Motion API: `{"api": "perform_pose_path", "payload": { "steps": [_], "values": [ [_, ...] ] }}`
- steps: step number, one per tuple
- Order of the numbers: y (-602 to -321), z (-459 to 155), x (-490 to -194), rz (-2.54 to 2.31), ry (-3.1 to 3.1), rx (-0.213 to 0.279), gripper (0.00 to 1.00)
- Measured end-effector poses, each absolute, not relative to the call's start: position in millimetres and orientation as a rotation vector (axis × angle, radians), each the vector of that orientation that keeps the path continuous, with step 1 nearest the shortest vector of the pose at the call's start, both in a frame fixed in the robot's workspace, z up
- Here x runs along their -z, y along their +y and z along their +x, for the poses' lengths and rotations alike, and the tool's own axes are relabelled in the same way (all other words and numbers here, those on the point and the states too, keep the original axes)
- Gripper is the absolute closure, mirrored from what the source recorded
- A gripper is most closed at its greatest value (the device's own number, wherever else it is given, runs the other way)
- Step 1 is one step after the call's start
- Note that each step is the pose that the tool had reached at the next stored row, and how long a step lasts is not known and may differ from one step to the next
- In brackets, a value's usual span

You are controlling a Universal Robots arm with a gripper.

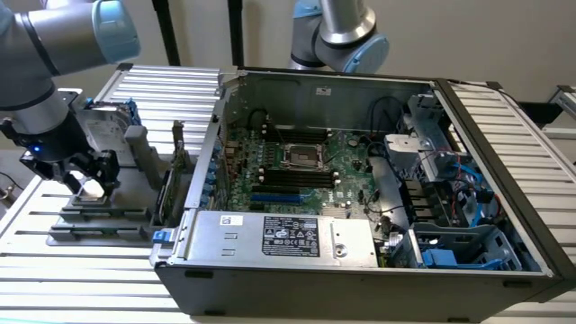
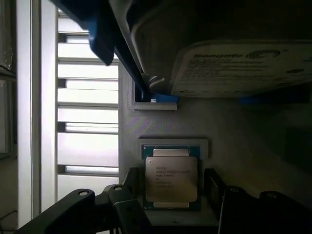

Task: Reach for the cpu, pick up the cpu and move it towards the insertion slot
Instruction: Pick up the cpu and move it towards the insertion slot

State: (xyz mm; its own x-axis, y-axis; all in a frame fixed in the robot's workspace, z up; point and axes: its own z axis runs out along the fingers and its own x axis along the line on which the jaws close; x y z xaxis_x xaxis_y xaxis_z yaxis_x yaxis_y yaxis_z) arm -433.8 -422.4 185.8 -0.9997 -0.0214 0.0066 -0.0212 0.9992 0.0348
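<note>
The cpu [image 2: 171, 177], a small square chip with a silvery face and pale rim, lies flat in a pocket of the grey holder [image 2: 229, 146]. My gripper [image 2: 172, 191] is low over it and open. One dark finger [image 2: 132, 191] stands at one side of the chip and the other [image 2: 214, 187] at the opposite side, both close to its edges. In the exterior view the gripper [image 1: 88, 183] is at the left, outside the computer case, over the pale cpu [image 1: 91, 188]. The insertion slot [image 1: 301, 156], a dark square socket in a shiny frame, sits in the middle of the motherboard.
A silver hard drive [image 2: 234, 63] with blue brackets stands in the holder just beyond the chip. The open computer case [image 1: 360, 270] has tall walls between holder and socket. Black memory slots [image 1: 293, 179] flank the socket. A second arm [image 1: 340, 34] hangs behind the case.
</note>
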Motion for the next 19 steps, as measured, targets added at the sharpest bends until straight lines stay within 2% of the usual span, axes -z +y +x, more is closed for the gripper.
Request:
{"api": "perform_pose_path", "payload": {
  "steps": [6,8,16,19],
  "values": [
    [-422.0,-433.9,-184.6,0.033,-3.134,0.054,0.37],
    [-421.9,-433.9,-184.5,0.033,-3.134,0.054,0.45],
    [-421.7,-433.8,-185.4,0.034,-3.135,0.055,0.45],
    [-421.7,-433.9,-198.6,0.033,-3.133,0.055,0.45]
  ]
}}
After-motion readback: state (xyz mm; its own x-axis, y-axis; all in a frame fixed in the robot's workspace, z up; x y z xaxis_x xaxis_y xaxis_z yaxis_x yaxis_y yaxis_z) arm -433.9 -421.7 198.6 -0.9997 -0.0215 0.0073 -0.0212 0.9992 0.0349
